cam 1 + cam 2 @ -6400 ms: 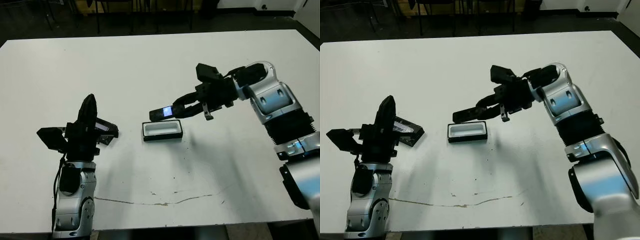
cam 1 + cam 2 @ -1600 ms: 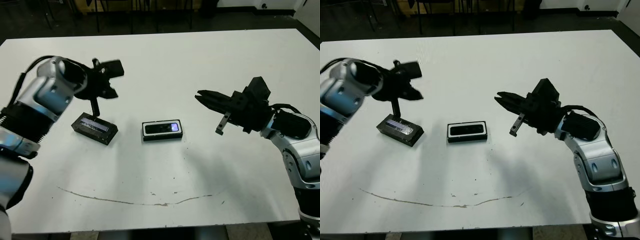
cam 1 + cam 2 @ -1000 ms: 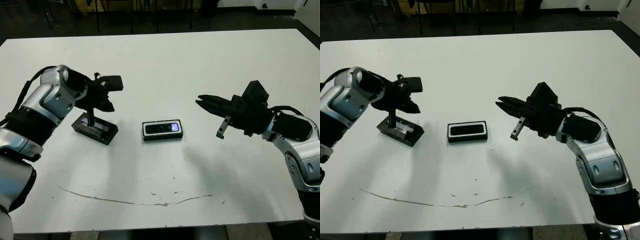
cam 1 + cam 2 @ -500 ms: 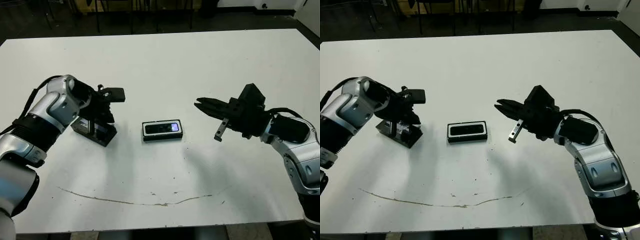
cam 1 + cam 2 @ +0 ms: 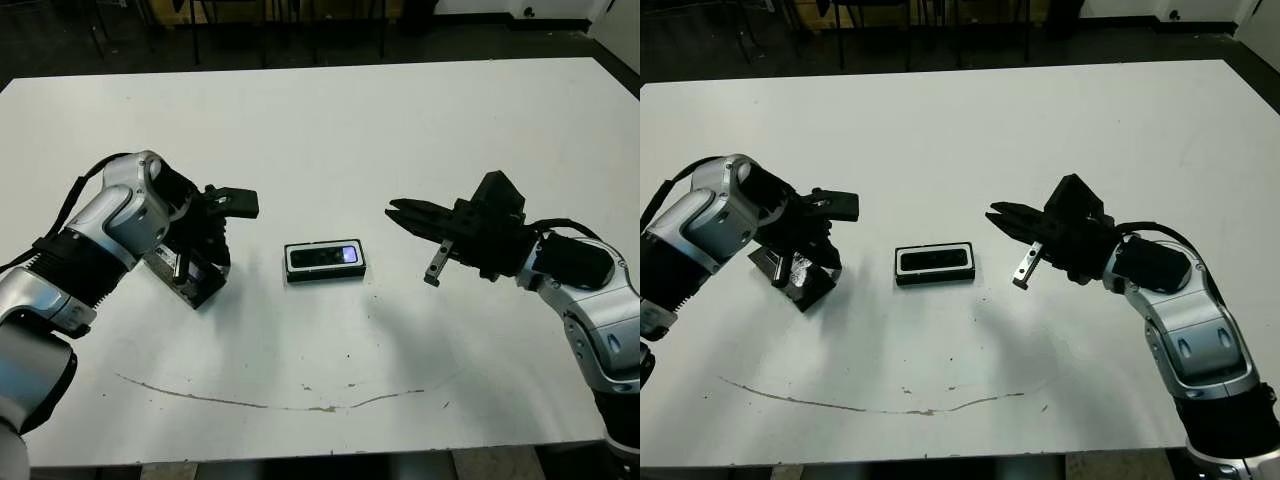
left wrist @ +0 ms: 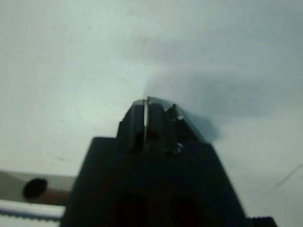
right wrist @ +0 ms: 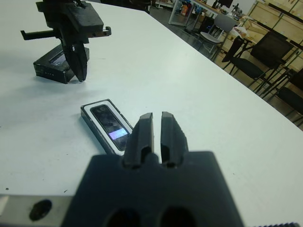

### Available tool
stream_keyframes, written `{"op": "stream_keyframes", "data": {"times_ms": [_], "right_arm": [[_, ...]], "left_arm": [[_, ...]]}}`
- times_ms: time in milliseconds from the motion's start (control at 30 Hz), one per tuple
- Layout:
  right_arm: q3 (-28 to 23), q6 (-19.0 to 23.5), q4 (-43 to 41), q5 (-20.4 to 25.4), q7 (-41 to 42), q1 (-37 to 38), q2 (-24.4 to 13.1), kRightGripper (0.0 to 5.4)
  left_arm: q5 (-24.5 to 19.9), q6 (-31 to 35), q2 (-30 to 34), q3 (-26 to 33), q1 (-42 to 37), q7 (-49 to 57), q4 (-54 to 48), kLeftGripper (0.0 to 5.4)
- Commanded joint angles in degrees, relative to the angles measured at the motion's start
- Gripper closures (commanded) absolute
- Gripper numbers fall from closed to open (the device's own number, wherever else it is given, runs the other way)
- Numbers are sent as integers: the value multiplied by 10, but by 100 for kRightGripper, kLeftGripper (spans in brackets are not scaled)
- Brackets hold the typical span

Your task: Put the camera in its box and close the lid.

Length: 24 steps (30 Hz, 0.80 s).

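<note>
The camera (image 5: 325, 256) lies flat inside the white-lined box (image 5: 322, 276) at the table's middle, its bluish glint facing up. The lid (image 5: 188, 286) lies on the table left of the box, apart from it, turned at an angle. My left gripper (image 5: 212, 262) points straight down at the lid's end nearest the box. Its fingers are shut, and the right wrist view shows their tips (image 7: 80, 74) at the lid's (image 7: 49, 67) edge. My right gripper (image 5: 393, 210) hovers right of the box, shut and holding nothing, aimed toward the camera (image 7: 111, 126).
A thin dark scratch line (image 5: 300, 405) curves across the white table near its front edge. Black chairs (image 7: 255, 61) and shelving stand beyond the table's far side.
My left gripper has dropped lower and shifted right against the lid, and the lid has turned and slid a little. My right gripper has edged slightly toward the box.
</note>
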Motion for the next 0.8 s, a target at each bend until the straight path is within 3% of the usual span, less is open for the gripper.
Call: {"op": "stream_keyframes", "data": {"times_ms": [33,200,433,800], "right_arm": [[4,6,2,-3,-4,9,-3,539],[3,0,6,-1,-1,7,-5,539],[6,-16,15,-7,3,5,-8,539],[8,11,13,-4,3,1,-13,539]], "left_arm": [[9,18,15,-12,15,-13,-14,540],[14,20,29,-29,15,-43,-30,540],[17,-75,81,-27,44,-49,-88,540],[29,-107,108,-35,77,-75,-99,540]]}}
